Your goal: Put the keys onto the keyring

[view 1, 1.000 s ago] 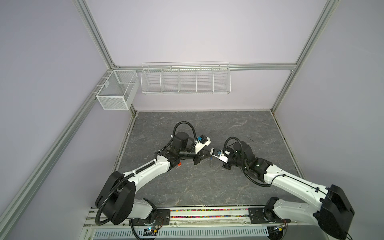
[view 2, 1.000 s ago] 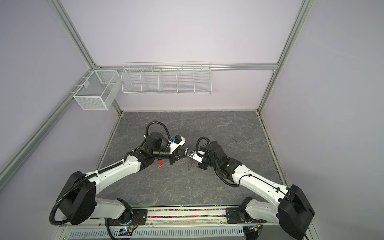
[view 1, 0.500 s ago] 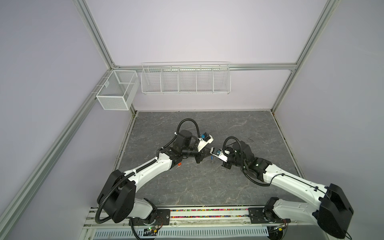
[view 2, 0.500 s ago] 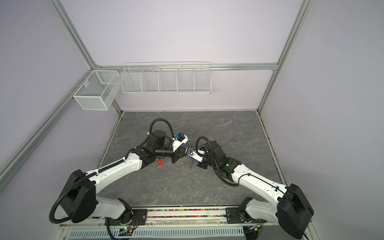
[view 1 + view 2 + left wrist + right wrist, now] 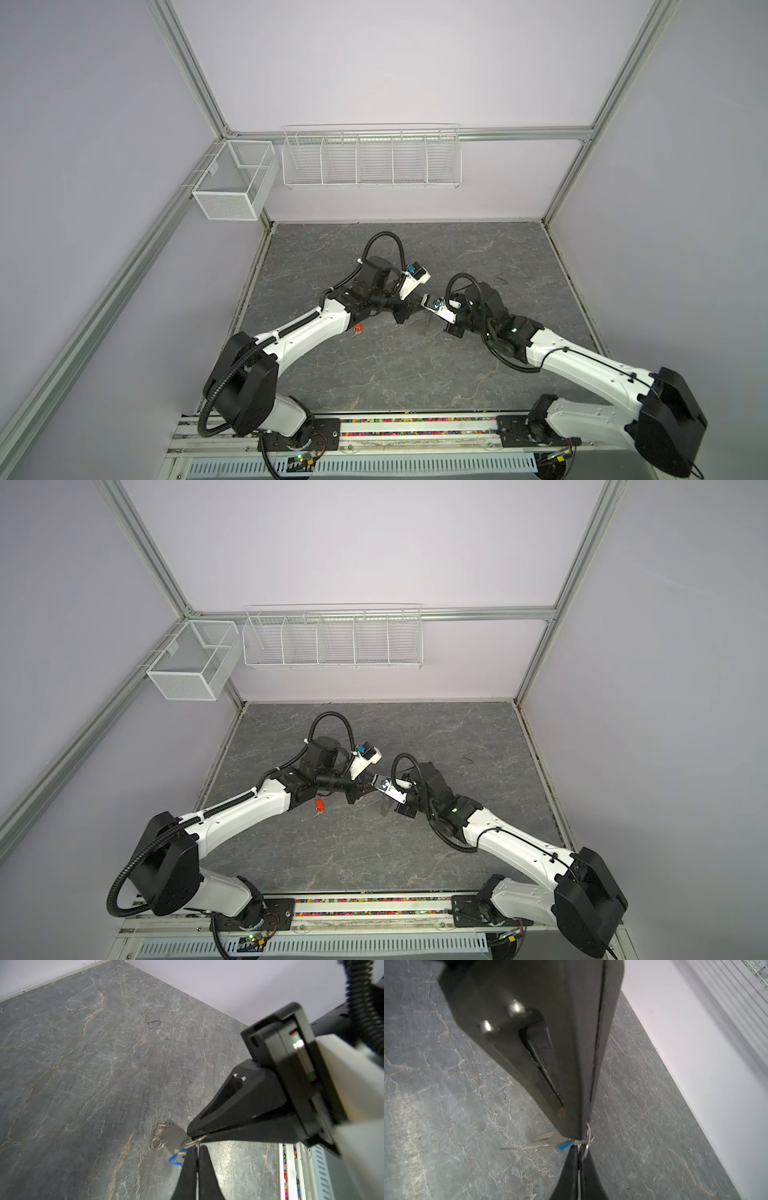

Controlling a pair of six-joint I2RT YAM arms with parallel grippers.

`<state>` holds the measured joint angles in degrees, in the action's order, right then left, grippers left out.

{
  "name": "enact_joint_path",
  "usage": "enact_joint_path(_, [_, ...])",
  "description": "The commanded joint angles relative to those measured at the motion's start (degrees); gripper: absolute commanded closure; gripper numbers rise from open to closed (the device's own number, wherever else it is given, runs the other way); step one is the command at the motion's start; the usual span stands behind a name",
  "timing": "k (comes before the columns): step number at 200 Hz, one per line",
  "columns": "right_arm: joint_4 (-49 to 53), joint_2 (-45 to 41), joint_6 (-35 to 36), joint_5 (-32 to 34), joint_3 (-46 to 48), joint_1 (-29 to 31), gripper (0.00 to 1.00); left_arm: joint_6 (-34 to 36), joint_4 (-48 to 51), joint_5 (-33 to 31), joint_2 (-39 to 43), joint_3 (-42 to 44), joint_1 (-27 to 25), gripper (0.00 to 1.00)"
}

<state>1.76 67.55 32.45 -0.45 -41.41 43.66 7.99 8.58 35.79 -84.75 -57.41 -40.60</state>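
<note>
Both grippers meet above the middle of the table. My right gripper (image 5: 578,1147) is shut on a silver ring (image 5: 194,1142) of the keyring (image 5: 172,1134), whose flat grey holder hangs from that ring with more rings along its edge. My left gripper (image 5: 197,1147) is shut on a thin metal part of the blue-tagged key (image 5: 176,1158), its tips right at the held ring. In both top views the holder dangles below the meeting point (image 5: 427,323) (image 5: 384,804). The orange-red-tagged key (image 5: 357,328) (image 5: 319,804) lies on the table beside the left forearm.
The grey stone-pattern table (image 5: 395,374) is walled at the back and both sides. A white wire rack (image 5: 370,156) and a mesh basket (image 5: 232,183) hang on the walls above it. The arm bases stand on a rail (image 5: 415,428) at the front edge.
The left wrist has shifted slightly right and toward the back, closing on the right gripper. The right arm has hardly moved. Both grippers stay shut.
</note>
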Motion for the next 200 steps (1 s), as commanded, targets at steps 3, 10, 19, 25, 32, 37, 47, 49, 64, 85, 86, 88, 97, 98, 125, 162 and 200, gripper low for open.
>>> enact_joint_path(3, [-3.24, -2.58, 1.12, -2.85, 1.12, 1.08, 0.93, -1.56, 1.35, -3.10, -0.88, -1.92, -0.09, 1.00])
enact_joint_path(10, [-3.49, -2.81, 1.21, -2.85, 1.40, 1.12, 0.93, -1.62, 1.44, -3.03, -0.94, -1.96, -0.09, 1.00])
enact_joint_path(19, [-3.74, -3.01, 1.26, -2.92, 1.69, 1.09, 0.93, -1.82, 1.44, -3.02, -0.96, -1.84, -0.09, 1.00])
enact_joint_path(25, [-3.78, -3.11, 1.38, -3.04, 1.85, 1.08, 0.93, -1.90, 1.44, -2.77, -0.92, -1.83, -0.09, 1.00])
enact_joint_path(32, [-3.85, -3.21, 1.48, -3.09, 2.01, 1.08, 0.93, -1.98, 1.39, -2.49, -0.87, -1.79, -0.09, 1.00])
enact_joint_path(37, [-3.93, -3.28, 1.41, -3.15, 2.18, 1.08, 0.93, -1.99, 1.21, -2.21, -0.89, -1.74, -0.09, 1.00])
enact_joint_path(47, [-4.21, -3.39, 1.30, -3.21, 2.55, 0.93, 0.93, -1.86, 1.09, -1.43, -0.91, -1.66, -0.01, 1.00])
enact_joint_path(49, [-4.26, -3.39, 1.30, -3.21, 2.62, 0.91, 0.93, -1.91, 1.09, -1.32, -0.91, -1.66, 0.04, 1.00])
enact_joint_path(64, [-4.56, -3.48, 1.22, -3.47, 2.84, 0.76, 0.93, -1.91, 1.18, 0.04, -0.93, -1.66, 0.25, 1.00])
enact_joint_path(85, [-5.42, -3.66, 1.00, -4.15, 3.46, 0.37, 0.93, -1.28, 1.43, 2.09, -0.91, -1.48, 0.60, 1.00])
enact_joint_path(86, [-5.48, -3.65, 0.97, -4.23, 3.45, 0.28, 0.93, -1.12, 1.43, 2.22, -0.91, -1.48, 0.60, 0.99])
enact_joint_path(88, [-5.57, -3.65, 0.96, -4.32, 3.53, 0.26, 0.93, -0.82, 1.55, 2.50, -0.91, -1.48, 0.67, 0.97])
enact_joint_path(97, [-5.88, -3.74, 0.71, -4.54, 3.79, -0.02, 0.93, -0.35, 1.69, 2.84, -0.91, -1.26, 0.78, 0.89])
enact_joint_path(98, [-5.93, -3.74, 0.70, -4.59, 3.83, -0.04, 0.93, -0.30, 1.77, 2.86, -0.91, -1.24, 0.78, 0.89])
enact_joint_path(125, [-7.05, -4.09, 0.00, -6.14, 4.64, -1.05, 0.93, 1.68, 2.77, 3.69, -0.10, -0.37, 1.63, 0.72])
enact_joint_path(162, [-9.29, -4.71, -0.97, -8.47, 6.11, -2.60, 0.93, 3.60, 0.80, 4.43, 2.11, 2.74, 3.30, 0.64])
enact_joint_path(200, [-10.40, -4.79, -1.49, -10.35, 6.77, -3.73, 0.93, 6.48, -0.23, 4.47, 3.14, 4.53, 3.51, 0.64])
